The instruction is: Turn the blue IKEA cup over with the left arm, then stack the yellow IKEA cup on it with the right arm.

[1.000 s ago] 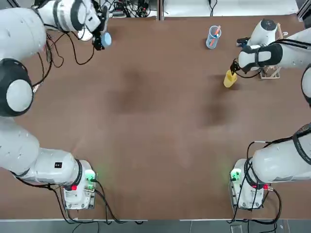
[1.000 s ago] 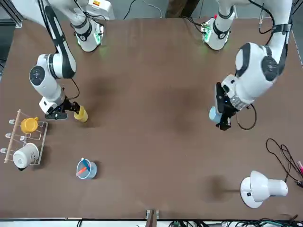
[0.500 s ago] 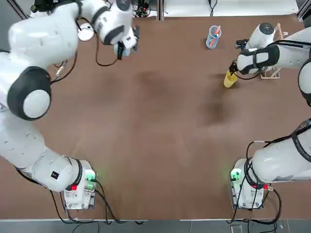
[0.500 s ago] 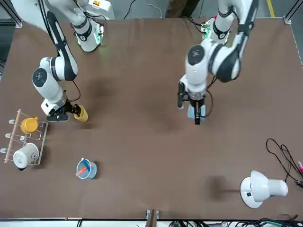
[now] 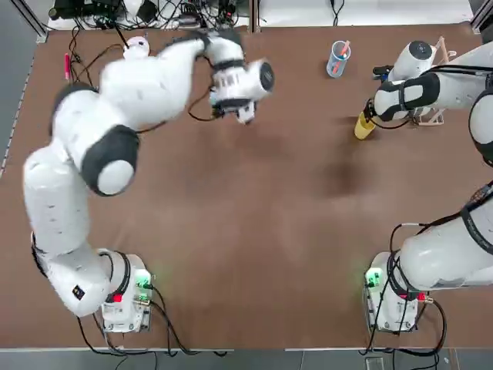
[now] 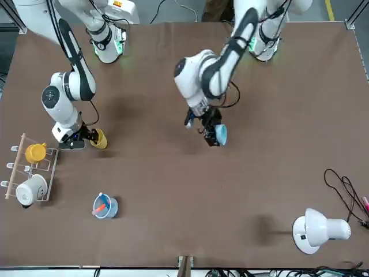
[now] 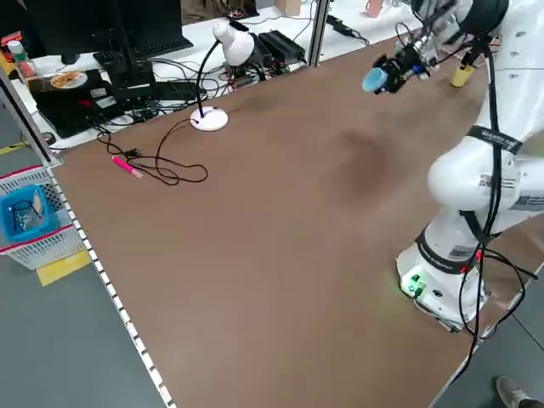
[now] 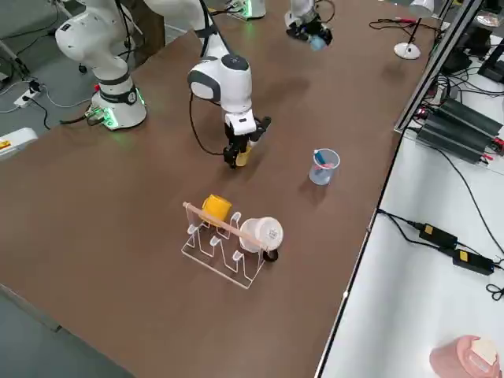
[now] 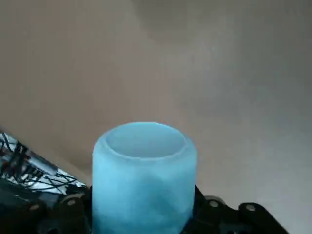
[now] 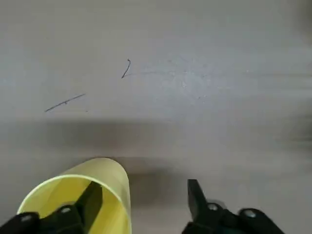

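Left hand (image 6: 212,134) had swung in from the far left edge toward mid-surface, carrying the blue IKEA cup (image 6: 221,134) clamped between its fingers, held in the air above the brown surface (image 5: 254,231), tipped on its side. Right hand (image 6: 81,136) barely shifted; it sat near the rack (image 6: 29,170), one finger inside the yellow IKEA cup (image 6: 99,138) and one outside, closing on the wall, cup low at the surface.

Step in hand looked like the flip: finish rotating the wrist until the rim faces down, lower, seat it flat in open space, then release, so the base gives a level top for stacking.

Clear blue tumbler (image 5: 337,58) held pink sticks. Both IKEA cups looked empty.
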`<state>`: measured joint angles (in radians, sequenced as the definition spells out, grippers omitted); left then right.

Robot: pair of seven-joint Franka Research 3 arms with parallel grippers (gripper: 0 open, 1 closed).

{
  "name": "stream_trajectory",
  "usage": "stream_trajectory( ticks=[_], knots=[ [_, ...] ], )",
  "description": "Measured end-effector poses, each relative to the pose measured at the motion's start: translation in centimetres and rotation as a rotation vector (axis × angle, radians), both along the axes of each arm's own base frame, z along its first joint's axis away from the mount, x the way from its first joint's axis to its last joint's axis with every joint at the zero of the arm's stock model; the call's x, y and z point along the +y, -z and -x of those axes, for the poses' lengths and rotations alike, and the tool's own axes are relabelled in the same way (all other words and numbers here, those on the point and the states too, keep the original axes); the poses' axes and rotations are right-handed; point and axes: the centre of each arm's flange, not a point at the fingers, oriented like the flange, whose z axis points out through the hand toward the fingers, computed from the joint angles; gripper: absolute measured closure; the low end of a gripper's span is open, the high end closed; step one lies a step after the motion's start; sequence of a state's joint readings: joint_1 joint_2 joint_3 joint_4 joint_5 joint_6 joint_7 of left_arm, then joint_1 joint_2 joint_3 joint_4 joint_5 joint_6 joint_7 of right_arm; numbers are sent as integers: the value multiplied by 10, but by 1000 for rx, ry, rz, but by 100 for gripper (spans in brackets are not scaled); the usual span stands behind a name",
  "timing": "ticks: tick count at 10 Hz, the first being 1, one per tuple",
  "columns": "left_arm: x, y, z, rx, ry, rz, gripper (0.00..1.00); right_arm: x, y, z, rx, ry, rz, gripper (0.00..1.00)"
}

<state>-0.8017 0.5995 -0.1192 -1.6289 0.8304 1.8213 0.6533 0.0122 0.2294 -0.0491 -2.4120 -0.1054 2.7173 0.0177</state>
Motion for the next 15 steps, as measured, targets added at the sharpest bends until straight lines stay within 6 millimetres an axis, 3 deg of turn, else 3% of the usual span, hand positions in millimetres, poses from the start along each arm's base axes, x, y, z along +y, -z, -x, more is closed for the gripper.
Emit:
stream_trajectory(
  ticks=[4,8,12,15],
  knots=[
    [-54,63,32,-94,128,-203,34,-1,-1,-1,-4,2,-1,90],
    [-75,106,61,-146,196,-330,34,-1,-3,-2,-7,14,-1,93],
    [-97,154,103,-197,260,-419,34,-1,-7,-6,26,66,0,93],
    [-102,167,114,-219,275,-444,33,-3,-28,-20,85,101,11,96]
  ],
)
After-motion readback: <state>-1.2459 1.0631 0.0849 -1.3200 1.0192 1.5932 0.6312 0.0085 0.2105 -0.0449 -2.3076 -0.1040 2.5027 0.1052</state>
